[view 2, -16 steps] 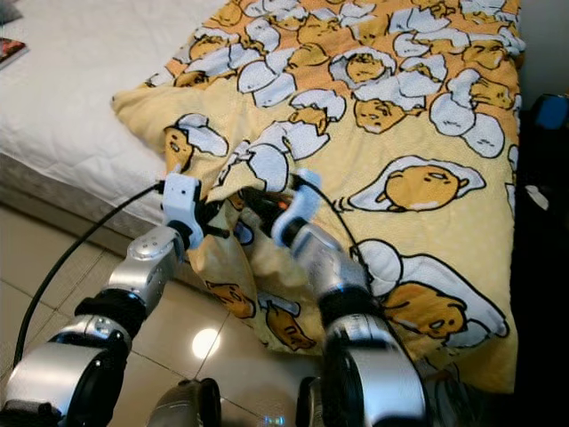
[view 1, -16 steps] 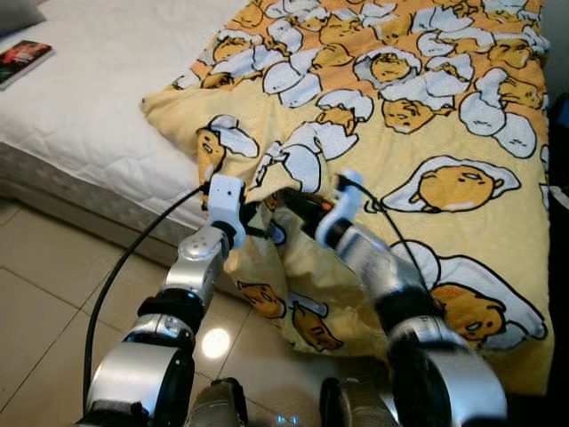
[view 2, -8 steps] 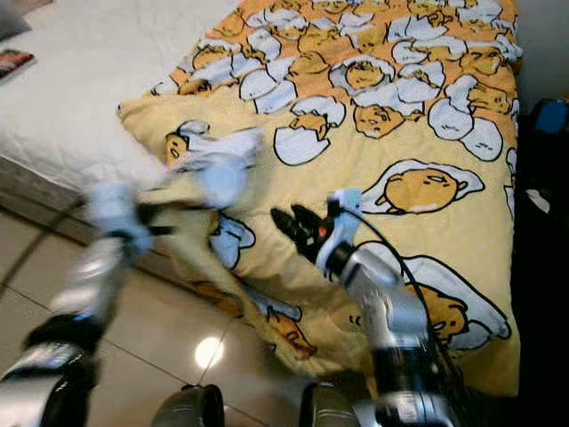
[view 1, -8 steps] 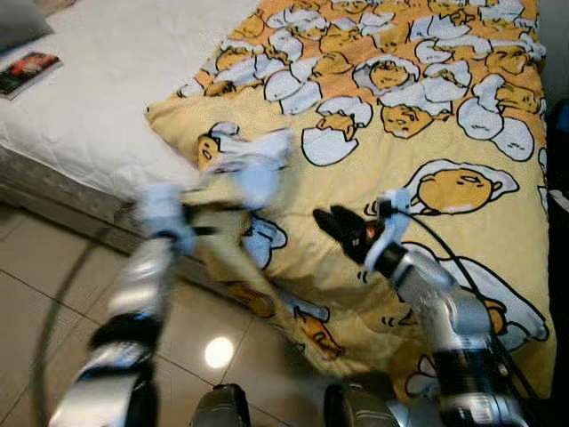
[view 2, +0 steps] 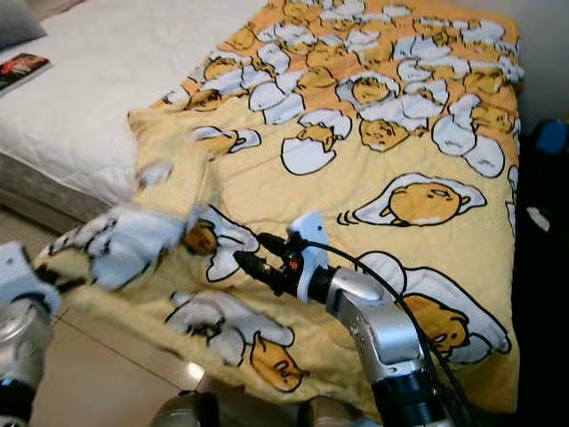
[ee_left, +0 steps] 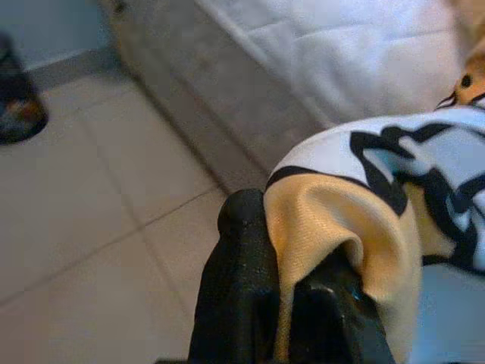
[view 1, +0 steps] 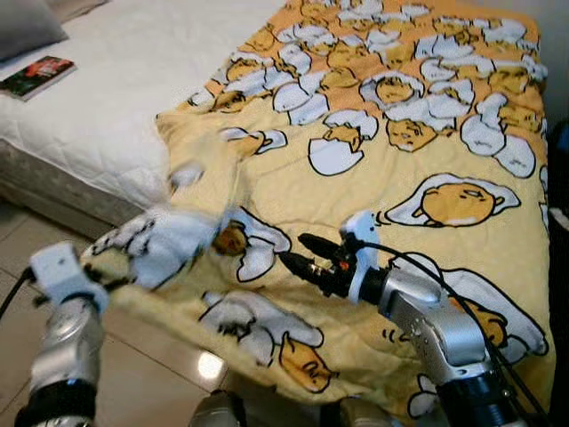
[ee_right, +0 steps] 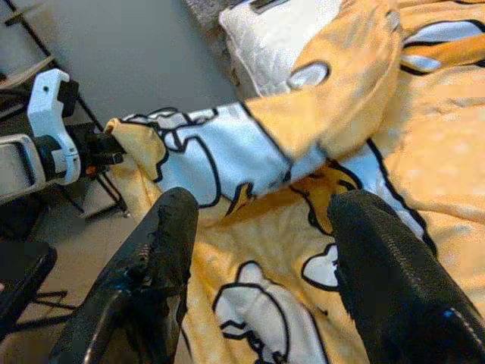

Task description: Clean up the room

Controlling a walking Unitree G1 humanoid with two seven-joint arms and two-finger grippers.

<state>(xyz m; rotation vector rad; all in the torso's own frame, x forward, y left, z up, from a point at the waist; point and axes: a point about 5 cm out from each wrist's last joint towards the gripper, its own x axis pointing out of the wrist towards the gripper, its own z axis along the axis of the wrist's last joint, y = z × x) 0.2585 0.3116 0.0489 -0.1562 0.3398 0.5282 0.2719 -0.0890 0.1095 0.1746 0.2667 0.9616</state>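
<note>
A yellow blanket (view 1: 427, 133) printed with egg cartoons covers the right part of the bed and hangs over its near edge. My left gripper (view 1: 105, 269) is shut on the blanket's near corner, holding it out over the floor to the left. In the left wrist view the black fingers (ee_left: 235, 288) pinch a fold of the yellow cloth (ee_left: 326, 227). My right gripper (view 1: 300, 252) hovers open just above the blanket's near part, nothing between its fingers (ee_right: 163, 250). The stretched corner (ee_right: 197, 152) lies to its left.
The white mattress (view 1: 107, 98) is bare on the left, with a book (view 1: 37, 76) and a grey pillow (view 1: 27, 22) at its far left. Tiled floor (view 1: 18, 240) runs along the bed's near side. A blue object (view 2: 551, 135) stands at the right edge.
My left gripper has pulled the blanket corner out to the left, spreading the bunched fold. My right gripper has let go of the cloth and now stands open.
</note>
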